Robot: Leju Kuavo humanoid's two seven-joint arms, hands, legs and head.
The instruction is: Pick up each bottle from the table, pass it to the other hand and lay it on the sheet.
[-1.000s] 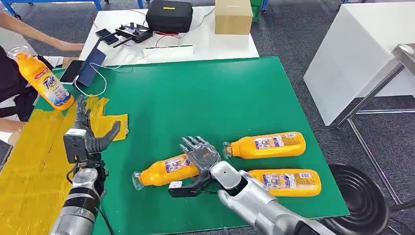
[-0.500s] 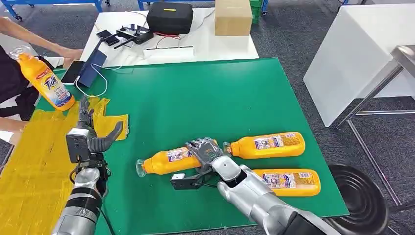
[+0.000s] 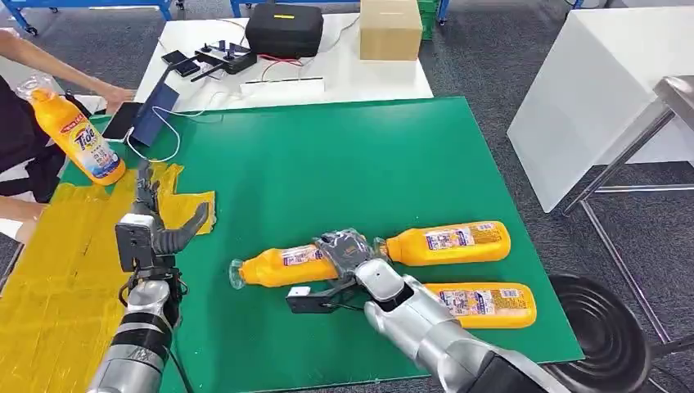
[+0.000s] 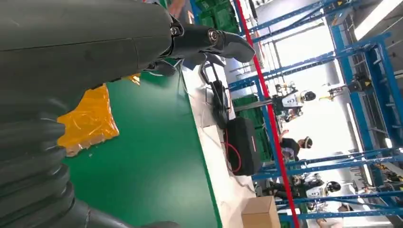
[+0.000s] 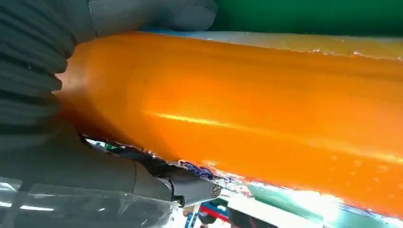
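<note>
Where it hovered open a second ago, the right hand (image 3: 345, 252) now grips the nearest bottle (image 3: 282, 266); the left hand (image 3: 155, 221) stays open, empty.

— That bottle (image 5: 247, 118) under the right hand (image 3: 344, 250) is glossy orange plastic, light streaking along it.

— And the yellow sheet (image 3: 57, 278) at the table's left edge? Crinkled, shiny film. The green table top (image 3: 327, 164) looks matt and smooth.

— Arms (image 3: 434, 336) brushed silver metal; the left hand (image 3: 147, 225) dull dark plastic. Cardboard box (image 3: 391, 29) plain matt.
</note>
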